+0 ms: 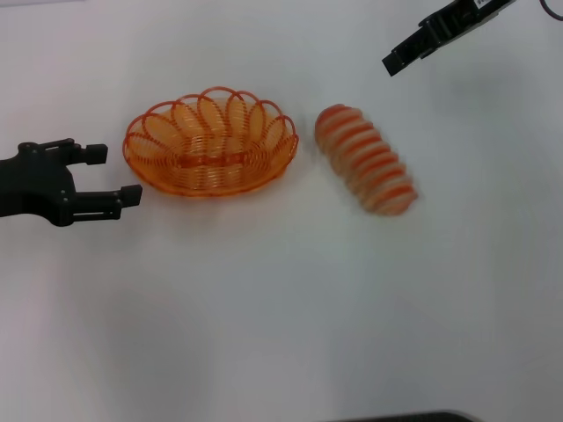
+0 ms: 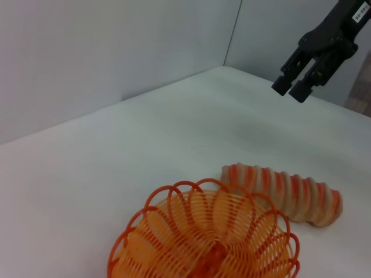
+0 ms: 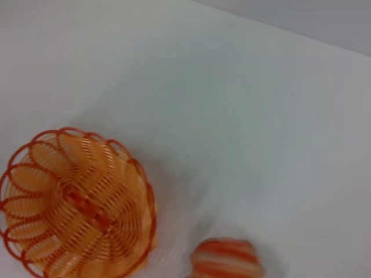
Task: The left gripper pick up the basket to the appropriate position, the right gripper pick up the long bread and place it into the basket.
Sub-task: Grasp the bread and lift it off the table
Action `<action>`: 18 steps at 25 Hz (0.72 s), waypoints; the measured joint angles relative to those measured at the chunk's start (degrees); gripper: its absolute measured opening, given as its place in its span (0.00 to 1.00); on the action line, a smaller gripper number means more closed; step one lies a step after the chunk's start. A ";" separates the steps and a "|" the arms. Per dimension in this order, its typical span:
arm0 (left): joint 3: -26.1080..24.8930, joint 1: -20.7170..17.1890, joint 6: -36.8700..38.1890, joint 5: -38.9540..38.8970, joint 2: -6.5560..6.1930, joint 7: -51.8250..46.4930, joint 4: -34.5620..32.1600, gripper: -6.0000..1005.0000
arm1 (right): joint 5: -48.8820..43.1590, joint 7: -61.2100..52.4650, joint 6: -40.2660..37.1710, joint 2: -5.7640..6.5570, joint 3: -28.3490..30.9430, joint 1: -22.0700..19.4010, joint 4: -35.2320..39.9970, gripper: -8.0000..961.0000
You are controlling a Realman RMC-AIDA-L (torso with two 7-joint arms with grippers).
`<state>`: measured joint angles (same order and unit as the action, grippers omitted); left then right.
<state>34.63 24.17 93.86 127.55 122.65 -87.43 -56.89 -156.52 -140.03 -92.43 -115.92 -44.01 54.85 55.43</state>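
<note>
1. White table (image 1: 281, 316): flat matte surface, plain, everything sits on it; a grey wall (image 2: 104, 52) rises behind it in the left wrist view.
2. Basket (image 1: 210, 143): oval orange wire bowl, see-through, fine parallel ribs, scalloped rim of looped arches. Upright on the table, nothing inside. Landmark for the rest.
3. Long bread (image 1: 366, 159): elongated tan loaf, rounded ends, ridged like slices, orange-red crosswise stripes. Lies flat on the table just to the robot's right of the basket, apart from it, angled so its near end points away from the basket. Not held.
4. Left gripper (image 1: 114, 176): black two-fingered claw on a black arm, blocky matte fingers. On the robot's left side of the basket, fingers spread wide, tips pointing at the basket's left end; lower fingertip (image 1: 130, 194) just beside the rim, contact unclear. Holds nothing.
5. Right gripper (image 2: 294, 88): black claw with a small white label, squared finger ends. Up and back from the basket on the robot's right, beyond the bread, well apart from both. Fingers slightly parted in the left wrist view, nothing between them.
</note>
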 joint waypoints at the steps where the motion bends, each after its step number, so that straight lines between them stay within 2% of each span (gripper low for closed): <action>1: 0.00 0.15 -0.02 0.00 -0.01 0.12 0.00 0.86 | -0.34 -0.66 0.15 -0.11 -0.32 0.21 -0.01 0.67; 7: 0.07 0.71 -0.69 0.05 -0.04 0.07 -0.48 0.86 | -0.70 -7.49 2.04 -0.71 -5.57 0.82 -0.30 0.69; 13: 0.40 0.78 -0.72 0.07 0.17 -0.10 -1.24 0.86 | -0.56 -13.10 3.25 -1.63 -7.72 1.07 -0.78 0.87; 18: 0.61 0.99 -0.85 0.07 0.35 -0.10 -1.29 0.86 | -0.55 -15.81 3.61 -2.84 -8.15 1.14 -1.46 0.91</action>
<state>35.23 25.16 93.01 127.62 123.00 -87.53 -58.19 -157.07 -155.84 -88.82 -118.76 -52.16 56.00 53.97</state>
